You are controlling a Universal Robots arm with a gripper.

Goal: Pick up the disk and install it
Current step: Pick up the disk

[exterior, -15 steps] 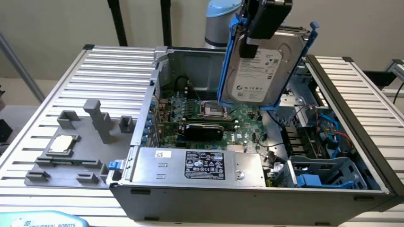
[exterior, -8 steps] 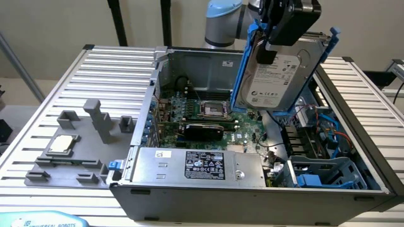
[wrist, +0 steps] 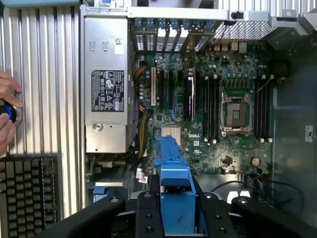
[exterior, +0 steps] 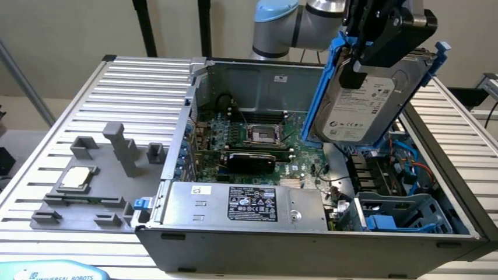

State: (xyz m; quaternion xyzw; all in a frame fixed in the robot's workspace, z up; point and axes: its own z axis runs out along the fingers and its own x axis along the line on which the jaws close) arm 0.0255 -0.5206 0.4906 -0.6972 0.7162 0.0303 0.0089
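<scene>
The disk [exterior: 364, 105], a silver-grey hard drive with a white label in a bright blue carrier, hangs upright and tilted in the air over the right half of the open computer case [exterior: 311, 236]. My gripper [exterior: 379, 49] is shut on the disk's upper end, with black fingers on both sides of it. In the wrist view the blue carrier [wrist: 173, 186] sticks out between the black fingers [wrist: 148, 215], above the motherboard [wrist: 218, 114]. The disk touches nothing in the case.
A grey power supply [exterior: 241, 204] with a black label lies along the case's front. An empty blue-grey drive cage [exterior: 404, 213] sits at the front right corner. A grey fixture [exterior: 116, 151] with a processor chip [exterior: 78, 177] stands left of the case. A person's hand [wrist: 7, 114] and a keyboard [wrist: 27, 193] lie beside it.
</scene>
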